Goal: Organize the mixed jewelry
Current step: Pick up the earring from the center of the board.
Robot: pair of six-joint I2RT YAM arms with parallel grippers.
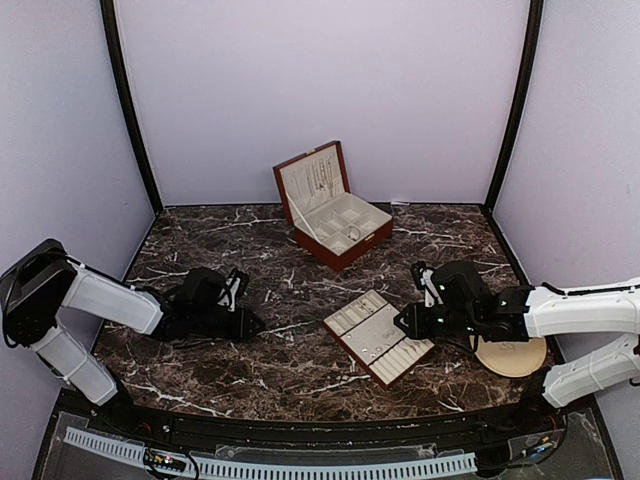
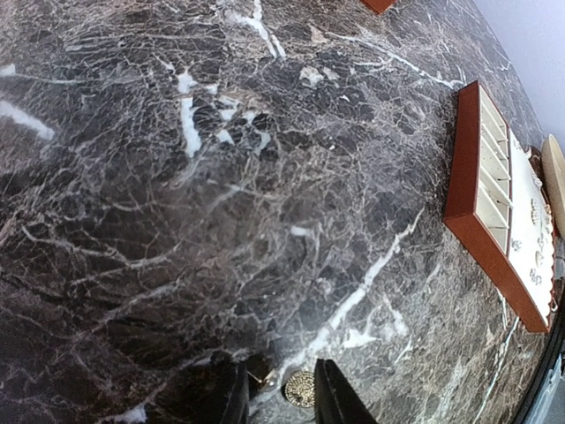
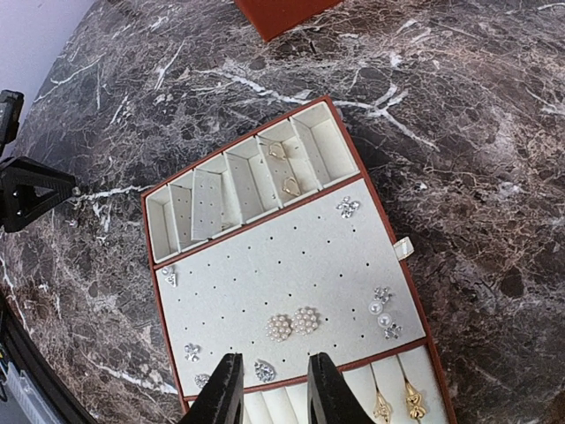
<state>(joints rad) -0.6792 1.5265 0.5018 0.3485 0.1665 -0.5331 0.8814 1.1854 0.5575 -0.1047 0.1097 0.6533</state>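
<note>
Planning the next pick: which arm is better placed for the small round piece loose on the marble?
Left, probably: the left pincer straddles the round piece on the marble table; the right pincer hovers over the tray.

Left end effector (image 2: pixel 281 399) and right end effector (image 3: pixel 267 393) hover low, pointing inward, jaws partly parted.

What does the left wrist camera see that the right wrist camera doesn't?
Only the left wrist view: a round gold stud on the marble table, and the beige plate's edge. Only the right wrist view: pearl earrings pinned on the tray, and rings in its slots. Both: the tray and the table.
</note>
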